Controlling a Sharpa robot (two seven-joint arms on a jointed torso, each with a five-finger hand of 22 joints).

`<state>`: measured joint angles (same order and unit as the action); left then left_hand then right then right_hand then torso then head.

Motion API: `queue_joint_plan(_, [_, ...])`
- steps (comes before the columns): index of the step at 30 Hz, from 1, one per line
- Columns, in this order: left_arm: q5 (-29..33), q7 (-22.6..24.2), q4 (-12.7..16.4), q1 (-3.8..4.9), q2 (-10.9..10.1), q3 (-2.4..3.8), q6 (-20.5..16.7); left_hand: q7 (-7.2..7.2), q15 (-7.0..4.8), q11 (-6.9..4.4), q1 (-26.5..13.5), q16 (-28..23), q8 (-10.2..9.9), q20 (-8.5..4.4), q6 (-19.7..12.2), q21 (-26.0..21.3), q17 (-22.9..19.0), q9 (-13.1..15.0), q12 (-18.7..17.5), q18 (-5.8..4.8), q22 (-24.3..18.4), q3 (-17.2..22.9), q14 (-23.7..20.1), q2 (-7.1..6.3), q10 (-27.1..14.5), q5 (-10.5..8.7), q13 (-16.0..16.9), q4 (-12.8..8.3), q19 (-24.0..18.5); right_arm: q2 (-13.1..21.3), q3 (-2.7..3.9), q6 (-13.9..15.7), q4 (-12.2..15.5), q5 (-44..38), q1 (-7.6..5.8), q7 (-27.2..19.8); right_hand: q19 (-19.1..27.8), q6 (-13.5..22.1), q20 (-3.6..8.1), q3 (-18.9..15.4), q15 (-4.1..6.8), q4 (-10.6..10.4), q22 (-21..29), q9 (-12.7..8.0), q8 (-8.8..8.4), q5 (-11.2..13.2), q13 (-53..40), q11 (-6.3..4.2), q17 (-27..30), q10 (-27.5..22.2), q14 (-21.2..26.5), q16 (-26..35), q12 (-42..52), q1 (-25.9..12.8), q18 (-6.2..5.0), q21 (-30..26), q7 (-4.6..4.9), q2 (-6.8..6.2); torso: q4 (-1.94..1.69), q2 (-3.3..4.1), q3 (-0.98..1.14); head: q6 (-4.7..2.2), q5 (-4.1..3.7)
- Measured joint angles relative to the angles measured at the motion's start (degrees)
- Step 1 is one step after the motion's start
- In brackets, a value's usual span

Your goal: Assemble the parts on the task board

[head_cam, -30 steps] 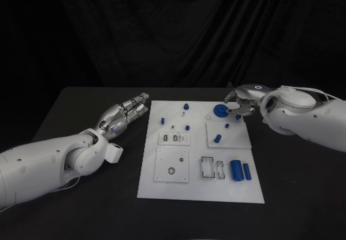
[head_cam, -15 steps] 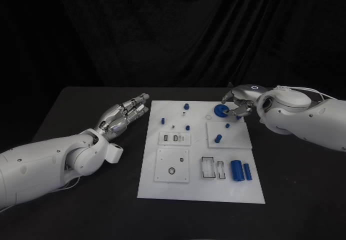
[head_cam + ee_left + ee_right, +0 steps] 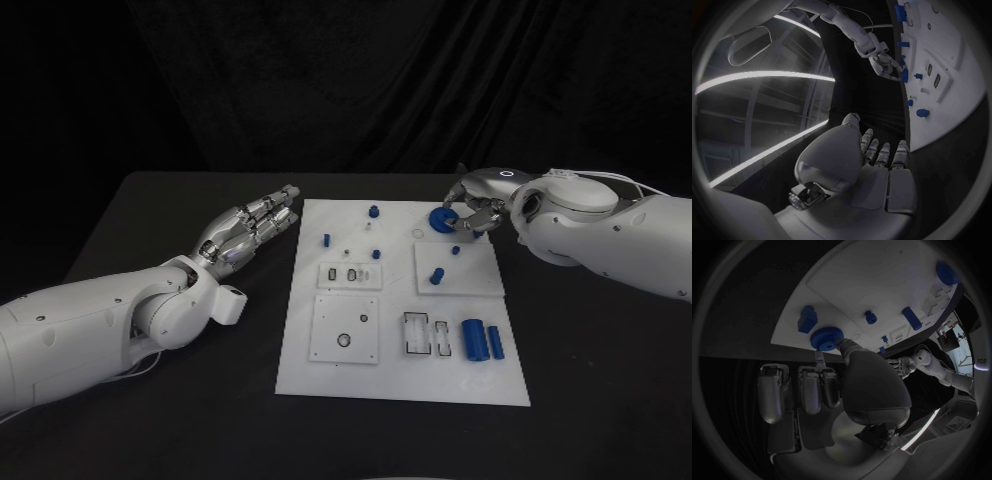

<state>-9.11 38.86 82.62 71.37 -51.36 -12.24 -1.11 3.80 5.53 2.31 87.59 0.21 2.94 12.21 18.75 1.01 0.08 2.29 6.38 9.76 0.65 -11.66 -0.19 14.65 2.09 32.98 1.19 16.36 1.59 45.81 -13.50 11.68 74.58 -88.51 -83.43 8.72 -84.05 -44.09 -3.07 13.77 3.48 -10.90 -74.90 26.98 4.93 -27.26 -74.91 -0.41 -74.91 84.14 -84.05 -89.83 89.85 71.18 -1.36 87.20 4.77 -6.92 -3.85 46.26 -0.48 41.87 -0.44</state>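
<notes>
The white task board [image 3: 404,375] lies in the middle of the table. At its far right corner my right hand [image 3: 472,210] pinches a blue toothed gear [image 3: 444,220] between thumb and a finger; the right wrist view shows the gear [image 3: 823,338] at the fingertips [image 3: 819,358], just over the board's [image 3: 873,280] edge. Whether it touches the board I cannot tell. My left hand [image 3: 248,228] hovers open above the table beside the board's left edge, holding nothing. The left wrist view shows this hand [image 3: 873,165], the board [image 3: 954,80] and the gear [image 3: 904,75].
Small blue pegs [image 3: 372,212] [image 3: 326,240] [image 3: 454,251] [image 3: 434,277] stand on the board's far half. Two larger blue cylinders [image 3: 472,340] [image 3: 495,343] lie near its right front, beside a slotted inset [image 3: 415,334]. A square plate with a ring [image 3: 345,329] sits front left.
My right hand has edged slightly left over the board's far right corner, drawing closer round the gear. The left hand has not moved.
</notes>
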Motion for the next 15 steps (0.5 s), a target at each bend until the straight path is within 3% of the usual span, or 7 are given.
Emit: queue_joint_plan(15, [0.0,0.0,-0.1,-0.01,0.1,0.0,0.2,0.0,0.21,-0.01,0.0,0.0,0.0,0.21,0.0,0.0,0.0,0.0,0.0,0.0,0.0,0.2,0.2,0.0,0.0,0.0,0.0,-0.2,-0.2,-0.8,0.09,-1.0,-0.4,-0.9,0.12,0.8,0.0,-0.8,0.0,-0.2,0.0,0.5,0.0,-0.1,0.16,0.0,0.0,0.0,0.0,0.0,0.0,0.0,0.0,0.8,0.0,0.0,0.01,-0.8,0.09,-0.02,0.02,0.23,0.08])
